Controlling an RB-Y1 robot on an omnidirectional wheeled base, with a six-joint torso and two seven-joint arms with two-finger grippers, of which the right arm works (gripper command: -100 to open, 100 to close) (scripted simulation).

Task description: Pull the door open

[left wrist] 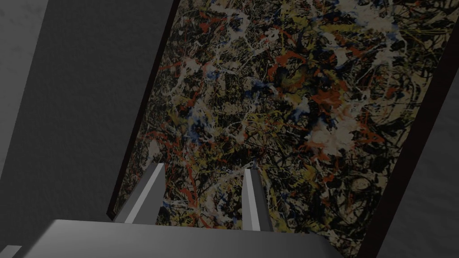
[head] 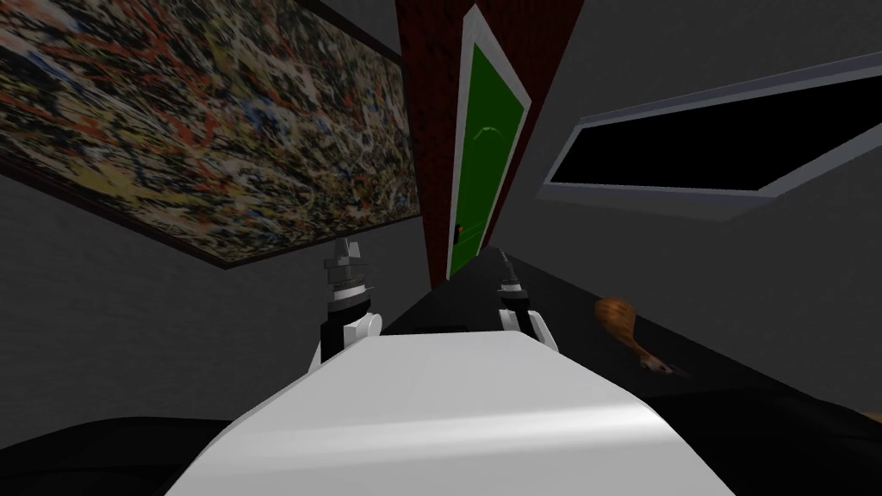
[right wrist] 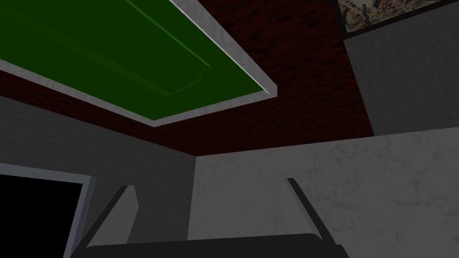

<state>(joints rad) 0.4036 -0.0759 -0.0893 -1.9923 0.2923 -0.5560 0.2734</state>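
At the far end of the corridor, well ahead of both arms, the green door (head: 484,164) stands shut in its pale frame (head: 472,34), set into a dark red brick wall (head: 426,129). Its long axis is upright; the lean it has in the head view is the camera's slant, shared by everything else. A small dark handle (head: 459,230) sits low on the door's left edge, so the hinges are probably on the right and the leaf should swing toward me about that side. The right pincer (head: 502,257) lies almost straight below the door in the head view and its wrist camera looks along its blades toward the green panel (right wrist: 112,53), with the fingers spread wide and nothing between them (right wrist: 209,183). The left pincer (head: 348,250) is raised to the left of the door line, angled away toward the side wall, its fingers likewise spread and empty (left wrist: 205,169). The handle falls between the two pincers, slightly closer to the right one's line, and I judge that arm the better placed. Neither can reach from here, so the base must close the gap first. On the dark floor to the right lies a brown club-shaped object (head: 620,320), which narrows the way forward on that side.
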